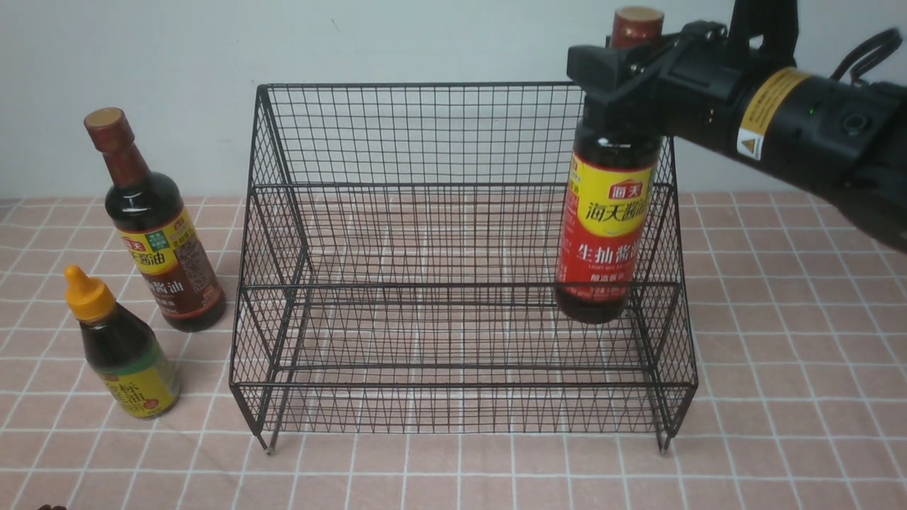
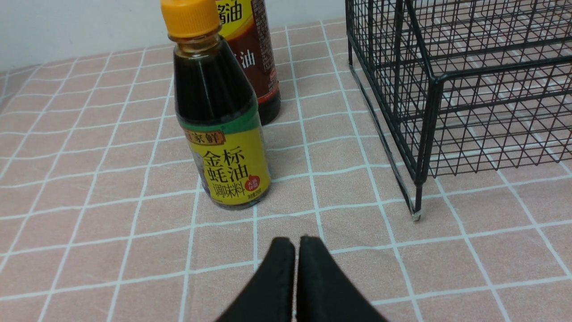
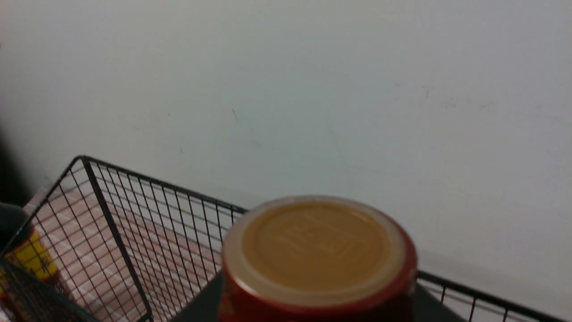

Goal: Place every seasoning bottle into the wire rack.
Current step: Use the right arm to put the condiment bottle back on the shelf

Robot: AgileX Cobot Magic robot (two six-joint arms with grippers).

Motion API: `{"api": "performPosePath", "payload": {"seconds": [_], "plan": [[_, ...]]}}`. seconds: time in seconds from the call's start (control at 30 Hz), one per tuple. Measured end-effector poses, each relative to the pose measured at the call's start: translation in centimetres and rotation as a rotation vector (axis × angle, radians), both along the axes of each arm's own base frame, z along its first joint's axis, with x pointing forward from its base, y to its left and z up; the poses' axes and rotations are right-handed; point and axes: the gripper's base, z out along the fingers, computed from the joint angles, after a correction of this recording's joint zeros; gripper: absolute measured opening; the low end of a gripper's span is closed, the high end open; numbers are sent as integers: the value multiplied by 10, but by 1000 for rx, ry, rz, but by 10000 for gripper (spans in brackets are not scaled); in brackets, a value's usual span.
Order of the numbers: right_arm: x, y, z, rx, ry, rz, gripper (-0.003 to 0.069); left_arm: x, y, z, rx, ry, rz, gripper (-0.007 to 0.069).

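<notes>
My right gripper (image 1: 627,74) is shut on the neck of a tall seasoning bottle (image 1: 606,227) with a red-yellow label. It holds the bottle upright inside the right end of the black wire rack (image 1: 460,188). I cannot tell whether the bottle's base rests on a shelf. Its tan cap (image 3: 315,243) is at the lower centre of the right wrist view, with dark fingers (image 3: 196,306) beside it. Left of the rack stand a tall brown-yellow labelled bottle (image 1: 166,262) and a short bottle (image 2: 221,129) with an orange nozzle cap. My left gripper (image 2: 296,241) is shut and empty, low over the table just short of the short bottle.
The table carries a pink cloth (image 1: 779,397) with a white grid. A pale wall (image 1: 425,42) stands close behind the rack. The rack's front left foot (image 2: 416,215) is to the right of my left gripper.
</notes>
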Motion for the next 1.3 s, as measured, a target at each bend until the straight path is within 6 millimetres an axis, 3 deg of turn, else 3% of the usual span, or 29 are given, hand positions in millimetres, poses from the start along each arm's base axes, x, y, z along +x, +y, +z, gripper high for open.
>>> {"api": "performPosePath", "payload": {"seconds": [0.3, 0.87, 1.13, 1.3], "plan": [[-11, -2, -33, -33, 75, 25, 267, 0, 0, 0, 0, 0, 0, -7], [-15, 1, -37, -82, 39, 86, 276, 0, 0, 0, 0, 0, 0, -7], [-22, 2, -17, -50, -53, 120, 442, 0, 0, 0, 0, 0, 0, -7], [-40, -7, 15, -34, -127, 87, 466, 0, 0, 0, 0, 0, 0, -7]]}}
